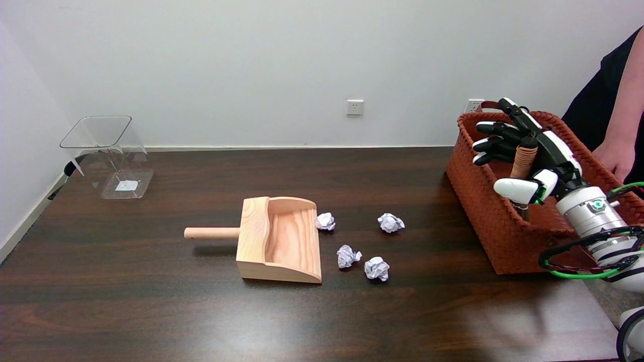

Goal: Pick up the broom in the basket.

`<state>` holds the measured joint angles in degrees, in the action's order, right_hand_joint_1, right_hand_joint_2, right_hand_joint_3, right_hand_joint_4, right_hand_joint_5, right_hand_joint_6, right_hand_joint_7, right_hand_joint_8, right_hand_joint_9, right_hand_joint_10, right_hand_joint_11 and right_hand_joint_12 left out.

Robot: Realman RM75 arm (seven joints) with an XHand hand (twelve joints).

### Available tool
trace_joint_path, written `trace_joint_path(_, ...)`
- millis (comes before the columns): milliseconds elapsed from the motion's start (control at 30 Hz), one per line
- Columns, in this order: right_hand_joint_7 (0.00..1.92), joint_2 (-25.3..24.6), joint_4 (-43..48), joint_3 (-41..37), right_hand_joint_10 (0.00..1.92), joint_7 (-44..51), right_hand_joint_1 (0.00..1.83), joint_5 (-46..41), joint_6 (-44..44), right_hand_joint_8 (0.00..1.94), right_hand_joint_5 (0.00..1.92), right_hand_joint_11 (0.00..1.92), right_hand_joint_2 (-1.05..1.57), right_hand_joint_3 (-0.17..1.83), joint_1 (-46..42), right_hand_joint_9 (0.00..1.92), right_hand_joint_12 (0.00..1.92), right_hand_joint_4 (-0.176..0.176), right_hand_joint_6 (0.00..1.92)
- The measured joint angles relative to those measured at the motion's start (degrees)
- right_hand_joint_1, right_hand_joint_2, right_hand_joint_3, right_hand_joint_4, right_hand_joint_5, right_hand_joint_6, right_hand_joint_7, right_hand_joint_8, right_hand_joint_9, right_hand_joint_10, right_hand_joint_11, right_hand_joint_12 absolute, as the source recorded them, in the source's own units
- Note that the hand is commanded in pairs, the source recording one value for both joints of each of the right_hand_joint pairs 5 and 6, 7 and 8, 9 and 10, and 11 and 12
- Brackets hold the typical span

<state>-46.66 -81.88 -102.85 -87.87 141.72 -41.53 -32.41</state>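
Broom (523, 163): only its ribbed brown handle shows, standing nearly upright inside the basket (483, 211), the woven orange one at the desk's right edge, towards the far corner; the lower part of the broom is hidden behind the basket's near wall. The right hand (528, 156) reaches into the basket from the lower right, and its fingers (490, 136) are spread and curved around the handle's top, with the thumb (515, 190) stretched out lower down on the side facing the desk's left edge. The fingertips stand apart from one another, and I cannot tell whether they actually press on the handle or only surround it; the handle passes between fingers and thumb. A person's hand (616, 158) rests at the basket's far right rim, the arm coming in from the upper right corner. On the desk (151, 301), near its middle, lies a wooden dustpan (279, 241) with its round handle pointing towards the left edge. Four paper balls lie just beside its open side: one (325, 221) touching the pan's far corner, one (391, 222) further right, and two (348, 256) (377, 268) nearer the front edge. A clear bin (108, 156) stands upright at the far left corner.
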Motion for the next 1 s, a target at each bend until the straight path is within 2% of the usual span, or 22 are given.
trace_joint_path(233,0.5,0.0,-0.1,0.0,0.76,0.0,1.16,0.0,0.8,0.5,0.07,1.0,-0.39,1.06,-0.1,0.76,1.0,0.0,0.07)
trace_joint_path(333,0.52,0.0,-0.1,0.1,0.84,0.0,1.16,0.0,1.0,0.52,0.08,1.08,-0.38,1.05,-0.1,0.84,1.08,0.0,0.08)
trace_joint_path(500,0.67,-0.1,0.0,0.1,0.98,0.0,1.15,0.0,1.3,0.67,0.09,1.18,-0.3,1.01,-0.1,0.98,1.18,0.0,0.09)
trace_joint_path(667,0.73,-0.1,0.0,0.1,1.01,0.0,1.14,0.0,1.6,0.73,0.1,1.22,-0.29,1.03,-0.2,1.01,1.22,0.0,0.1)
trace_joint_path(1000,0.73,0.1,-0.1,0.5,0.97,0.0,1.13,0.0,2.4,0.73,0.13,1.08,-0.32,1.07,0.2,0.97,1.08,0.0,0.13)
